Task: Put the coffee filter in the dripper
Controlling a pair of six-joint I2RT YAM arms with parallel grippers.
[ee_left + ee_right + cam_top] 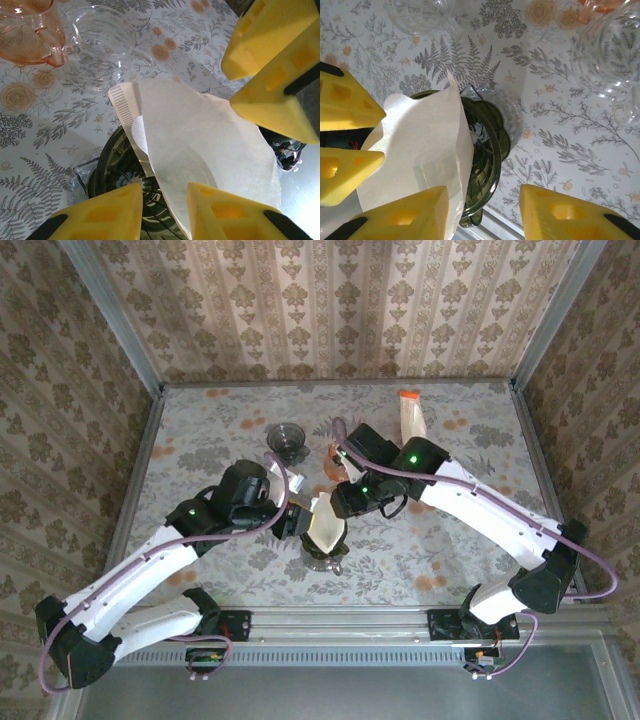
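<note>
The coffee filter (326, 523) is positioned over the dripper (322, 558) at the counter's (200, 430) near middle; a glass (287, 438) is set behind them.

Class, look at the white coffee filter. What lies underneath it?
The dark green dripper sits under the coffee filter. Part of its ribbed inside and rim shows beside the paper. The part of the dripper beneath the paper is covered and cannot be seen.

One white filter (420, 150), one green dripper (487, 150), one pink jug (25, 30) at its twelve o'clock, three clear glass vessels (607, 60) (417, 12), one orange-topped tan packet (410, 418), two robot arms (150, 565) (490, 505)
</note>
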